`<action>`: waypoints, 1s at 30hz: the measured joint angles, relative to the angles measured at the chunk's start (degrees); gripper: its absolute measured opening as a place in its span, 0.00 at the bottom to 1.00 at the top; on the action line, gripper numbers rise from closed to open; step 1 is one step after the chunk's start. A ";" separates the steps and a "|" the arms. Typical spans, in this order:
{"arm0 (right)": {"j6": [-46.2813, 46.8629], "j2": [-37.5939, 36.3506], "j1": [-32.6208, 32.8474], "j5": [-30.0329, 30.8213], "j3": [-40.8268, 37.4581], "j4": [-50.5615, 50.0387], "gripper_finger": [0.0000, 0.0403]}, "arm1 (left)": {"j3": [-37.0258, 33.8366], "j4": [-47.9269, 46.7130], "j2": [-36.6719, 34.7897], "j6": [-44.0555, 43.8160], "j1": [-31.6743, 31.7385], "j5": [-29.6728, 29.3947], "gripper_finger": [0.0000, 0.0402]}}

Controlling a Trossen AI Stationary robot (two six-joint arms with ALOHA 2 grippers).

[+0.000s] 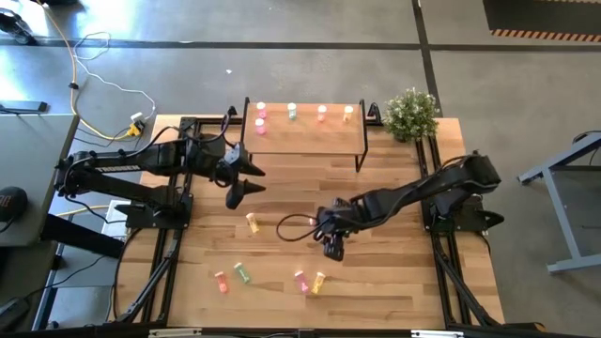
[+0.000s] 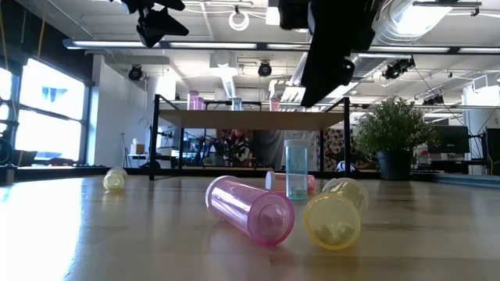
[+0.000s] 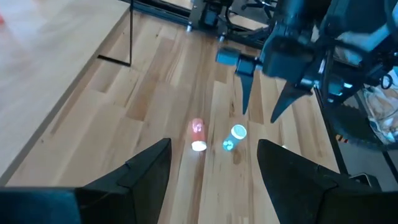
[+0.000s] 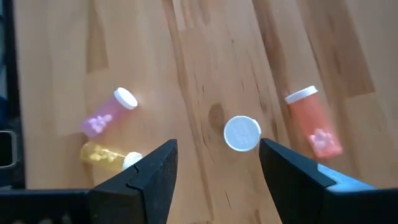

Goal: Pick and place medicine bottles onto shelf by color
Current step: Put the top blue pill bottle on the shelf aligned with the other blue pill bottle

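Bottles (image 4: pixel 242 133) lie label-less — fingers (image 4: pixel 144 180) spread above.

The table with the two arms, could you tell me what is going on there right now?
Two robot arms are sorting small medicine bottles onto the shelf, where five bottles already stand. The right hand is open and empty above the loose bottles near the table's front, with an upright bottle showing between its fingers in the right wrist view. The left hand is open and empty too, raised in front of the shelf. Seven bottles are left on the table, among them a yellow one lying apart.
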 joint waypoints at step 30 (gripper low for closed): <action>2.46 9.46 -0.01 5.07 0.00 4.17 0.39 | 0.04 -3.30 0.04 1.99 0.05 0.02 0.57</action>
